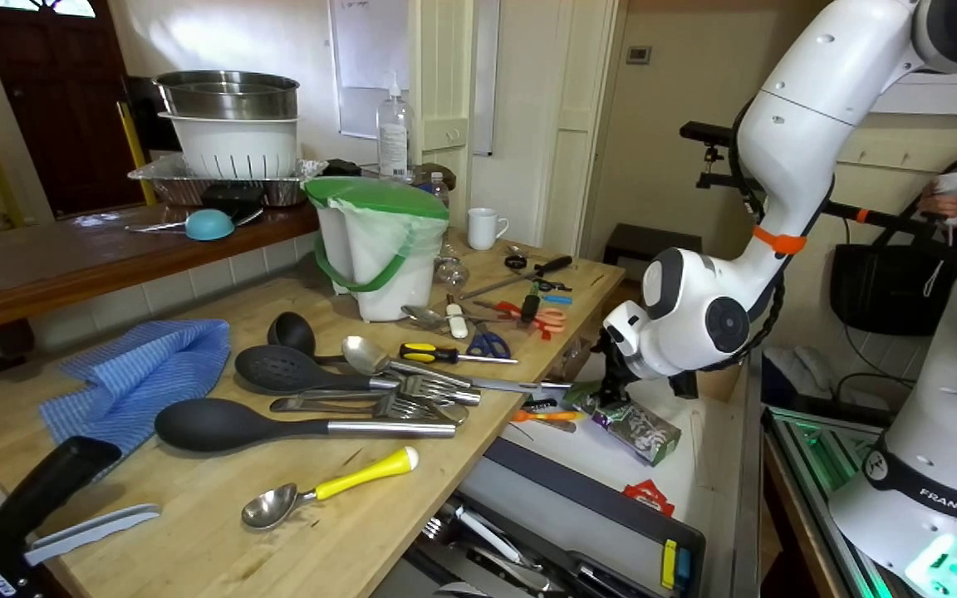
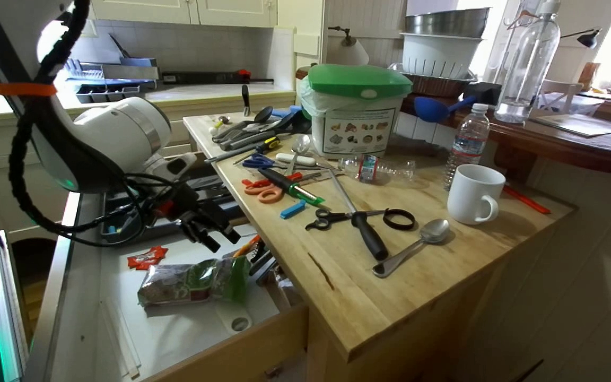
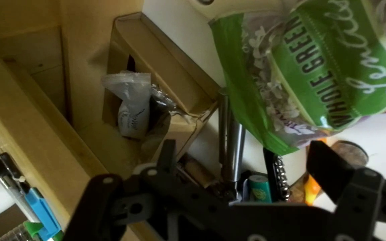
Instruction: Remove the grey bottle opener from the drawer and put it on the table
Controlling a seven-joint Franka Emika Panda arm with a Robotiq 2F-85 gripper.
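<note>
The drawer is pulled out beside the table; the drawer and table also show in an exterior view. My gripper is open and empty, above the drawer near the table's edge. In the wrist view the fingers stand apart over a cluster of small tools. Two shiny metal handles, a black tool with a chain and a green cylinder lie between them. I cannot tell which piece is the grey bottle opener; the bag and the gripper hide parts of the cluster.
A green lentil bag overlaps the tools. A cardboard box lies at the drawer's corner. A cream piece with a round hole and a red packet lie nearby. A grey cutlery tray fills the drawer's other part. Utensils strew the table.
</note>
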